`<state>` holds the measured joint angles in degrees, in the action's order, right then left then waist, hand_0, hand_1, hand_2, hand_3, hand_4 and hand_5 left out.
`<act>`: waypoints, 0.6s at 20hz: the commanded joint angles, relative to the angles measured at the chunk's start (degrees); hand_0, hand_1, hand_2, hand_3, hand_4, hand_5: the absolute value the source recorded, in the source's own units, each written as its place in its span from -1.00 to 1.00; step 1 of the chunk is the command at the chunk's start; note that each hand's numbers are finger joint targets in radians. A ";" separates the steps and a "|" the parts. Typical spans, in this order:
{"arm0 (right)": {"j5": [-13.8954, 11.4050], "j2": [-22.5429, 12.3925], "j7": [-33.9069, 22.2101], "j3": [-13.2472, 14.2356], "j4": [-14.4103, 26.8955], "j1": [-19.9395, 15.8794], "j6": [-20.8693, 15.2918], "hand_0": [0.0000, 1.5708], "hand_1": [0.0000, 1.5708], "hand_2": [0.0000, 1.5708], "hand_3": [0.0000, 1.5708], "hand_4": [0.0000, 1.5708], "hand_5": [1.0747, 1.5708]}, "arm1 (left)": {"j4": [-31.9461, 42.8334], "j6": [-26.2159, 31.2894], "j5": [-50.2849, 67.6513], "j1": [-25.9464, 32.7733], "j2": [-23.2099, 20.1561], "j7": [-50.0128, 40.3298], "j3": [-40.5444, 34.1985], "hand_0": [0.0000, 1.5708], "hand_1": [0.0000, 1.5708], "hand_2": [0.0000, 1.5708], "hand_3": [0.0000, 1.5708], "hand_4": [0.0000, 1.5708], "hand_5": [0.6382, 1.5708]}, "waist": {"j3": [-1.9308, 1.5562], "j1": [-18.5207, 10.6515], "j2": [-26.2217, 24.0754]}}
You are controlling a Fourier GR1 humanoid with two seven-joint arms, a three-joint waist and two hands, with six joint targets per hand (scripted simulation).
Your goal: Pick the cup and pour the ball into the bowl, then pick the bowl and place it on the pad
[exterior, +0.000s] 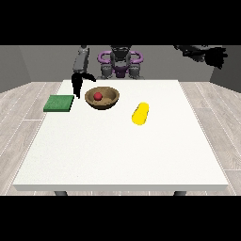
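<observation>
A brown bowl [102, 98] stands on the white table [122, 150] near its far side, with a small red ball [98, 96] lying inside it. A yellow cup [140, 114] lies on its side to the right of the bowl, apart from it. A flat green pad [59, 103] rests at the table's left edge. The hand at the view's left [77, 81] hangs just left of the bowl's rim, fingers pointing down and relaxed, holding nothing. The hand at the view's right [211, 55] is raised high off the table at the far right, holding nothing.
The robot's torso [120, 63] stands behind the table's far edge. Grey wooden floor surrounds the table on both sides.
</observation>
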<state>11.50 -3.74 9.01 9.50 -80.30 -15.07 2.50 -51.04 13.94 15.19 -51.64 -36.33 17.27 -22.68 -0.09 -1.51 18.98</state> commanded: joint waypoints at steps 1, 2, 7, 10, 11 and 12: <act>0.66 -0.31 4.39 1.70 7.72 -1.17 1.53 -1.00 -1.00 -1.00 -1.00 -0.62 1.00 | 0.56 4.17 2.18 -1.76 -5.51 -3.15 -1.67 -1.00 -1.00 -1.00 -1.00 -1.00 0.94 | 0.04 0.18 0.20; 1.36 -1.47 6.57 4.17 13.60 -5.21 1.70 -1.00 -1.00 -1.00 -1.00 -0.65 1.00 | -2.81 0.91 1.67 -3.81 -3.28 -5.76 -0.02 -1.00 -1.00 -1.00 -1.00 -1.00 0.95 | -0.02 -1.55 0.38; 2.13 -0.49 6.20 4.24 21.52 -7.66 1.98 -1.00 -1.00 -1.00 -1.00 -0.56 0.99 | -3.54 0.05 2.54 -4.32 -2.89 -8.87 0.45 -1.00 -1.00 -1.00 -1.00 -1.00 0.92 | 0.03 0.06 -2.15; 3.07 -0.58 4.43 4.88 23.15 -12.42 0.68 -1.00 -1.00 -1.00 -1.00 -0.49 1.00 | -2.05 1.32 2.96 -5.61 -5.59 -8.28 -0.62 -1.00 -1.00 -1.00 -1.00 -1.00 0.93 | 0.06 0.75 -0.94; 2.66 -2.08 6.33 6.31 27.83 -13.68 0.74 -1.00 -1.00 -1.00 -1.00 -0.48 1.00 | -5.17 -0.92 3.10 -6.51 -2.89 -10.91 1.05 -1.00 -1.00 -1.00 -1.00 -1.00 0.93 | 0.02 -0.66 -1.02; 2.79 -1.40 10.01 6.52 29.23 -11.57 2.04 -1.00 -1.00 -1.00 -1.00 -0.49 1.00 | -4.72 2.61 4.92 -6.02 -5.86 -10.93 -0.70 -1.00 -1.00 -1.00 -1.00 -1.00 0.93 | 0.03 -2.40 -0.04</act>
<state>13.68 -4.67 15.95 14.49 -57.11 -24.95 3.80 -54.72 14.83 18.33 -57.04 -40.61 8.07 -22.70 -0.06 -2.42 18.20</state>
